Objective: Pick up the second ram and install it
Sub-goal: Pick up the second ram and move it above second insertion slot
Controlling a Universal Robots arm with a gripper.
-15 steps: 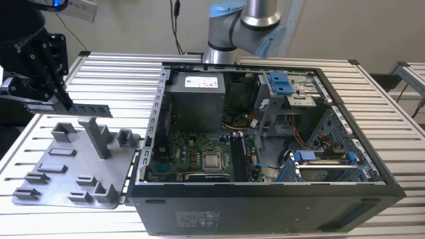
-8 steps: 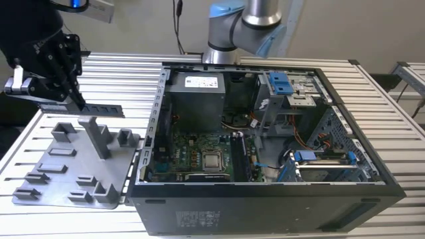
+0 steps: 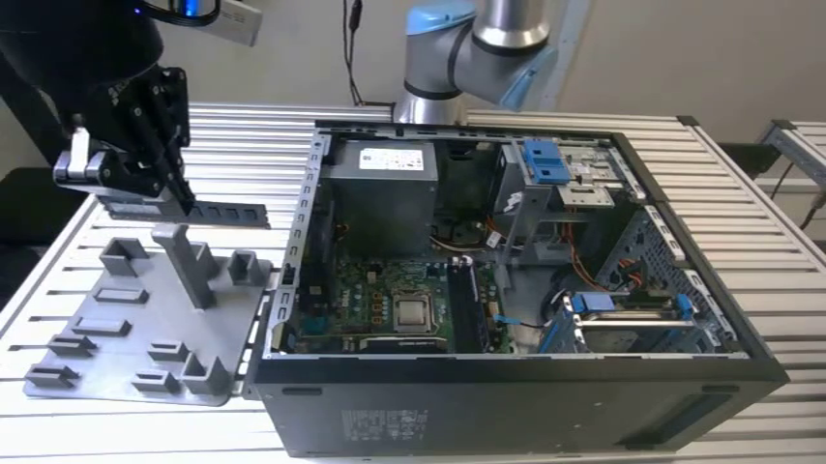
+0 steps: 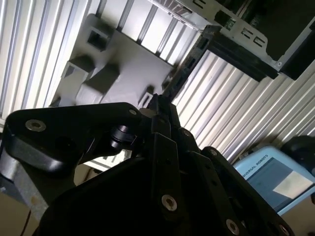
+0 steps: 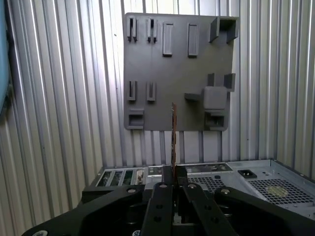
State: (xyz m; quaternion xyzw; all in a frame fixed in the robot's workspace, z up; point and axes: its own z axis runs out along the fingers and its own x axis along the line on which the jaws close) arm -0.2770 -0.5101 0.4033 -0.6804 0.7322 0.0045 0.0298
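Pincer [image 3: 174,198] clamped on the second ram [image 3: 217,211], stick held level, clear above grey fixture plate [image 3: 116,329]. Assessment: much of stick overhangs the grip, so clamp must be firm, motion slow, & path clear of plate's tall post [image 3: 193,266].

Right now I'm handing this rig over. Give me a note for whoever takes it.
Pincer: shut on the second ram, held level in the air.
Position: clear of the grey fixture plate, outside the open computer case.
Done: ram picked up.
Left: not yet installed on the motherboard.
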